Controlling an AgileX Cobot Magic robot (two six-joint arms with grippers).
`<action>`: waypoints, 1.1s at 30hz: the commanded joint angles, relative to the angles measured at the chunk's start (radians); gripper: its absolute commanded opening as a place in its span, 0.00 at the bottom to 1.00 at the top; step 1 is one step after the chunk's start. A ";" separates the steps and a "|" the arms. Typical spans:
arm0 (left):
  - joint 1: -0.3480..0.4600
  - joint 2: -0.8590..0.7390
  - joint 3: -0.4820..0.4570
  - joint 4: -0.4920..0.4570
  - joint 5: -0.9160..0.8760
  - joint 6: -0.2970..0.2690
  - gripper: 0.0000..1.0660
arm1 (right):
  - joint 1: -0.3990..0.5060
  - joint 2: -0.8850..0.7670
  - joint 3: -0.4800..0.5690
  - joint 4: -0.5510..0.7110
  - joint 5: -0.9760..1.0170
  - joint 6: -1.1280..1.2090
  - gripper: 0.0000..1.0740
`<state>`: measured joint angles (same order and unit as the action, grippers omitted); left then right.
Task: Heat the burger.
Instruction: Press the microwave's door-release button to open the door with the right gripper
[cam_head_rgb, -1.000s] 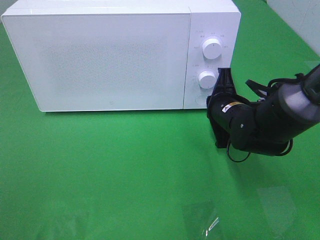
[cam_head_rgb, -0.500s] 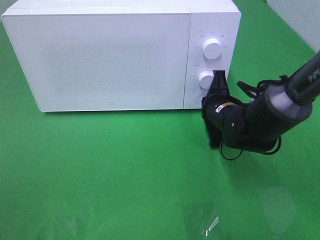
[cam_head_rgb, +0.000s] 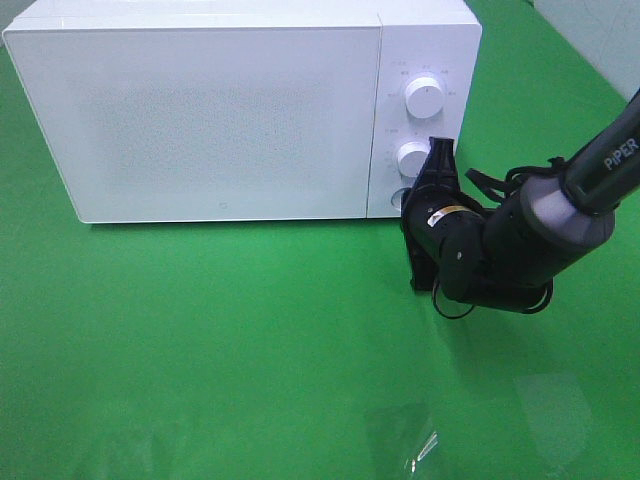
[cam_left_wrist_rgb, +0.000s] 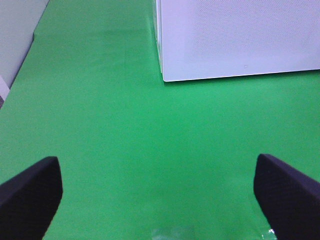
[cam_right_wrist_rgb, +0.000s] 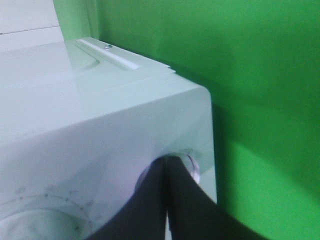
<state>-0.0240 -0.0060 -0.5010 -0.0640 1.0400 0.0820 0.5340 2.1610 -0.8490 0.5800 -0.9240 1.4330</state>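
Green cloth (cam_head_rgb: 250, 330); right tool (cam_right_wrist_rgb: 166, 171) perhaps touching microwave (cam_head_rgb: 220, 110)

From where I stand, only one word reads plainly: "PIPER", in white capitals along the dark upper link of the right arm (cam_head_rgb: 612, 158). A small yellow sticker (cam_head_rgb: 455, 212) sits on the black housing behind the right gripper (cam_head_rgb: 437, 148), its print too small to make out. On the white microwave (cam_head_rgb: 200, 110), faint grey markings ring the upper dial (cam_head_rgb: 424, 97) and the lower dial (cam_head_rgb: 413, 158), none legible. A tiny grey mark (cam_head_rgb: 221, 201) low on the door cannot be read either.
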 joint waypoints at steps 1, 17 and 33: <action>0.001 -0.017 0.003 -0.006 -0.005 0.002 0.91 | -0.012 -0.006 -0.015 -0.017 -0.129 0.025 0.00; 0.001 -0.017 0.003 -0.006 -0.005 0.002 0.91 | -0.026 -0.006 -0.089 0.007 -0.219 0.012 0.00; 0.001 -0.017 0.003 -0.006 -0.005 0.002 0.91 | -0.069 -0.003 -0.135 0.012 -0.389 -0.007 0.00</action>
<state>-0.0240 -0.0060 -0.5010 -0.0640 1.0400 0.0820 0.5240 2.1850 -0.8980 0.5890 -0.9240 1.4370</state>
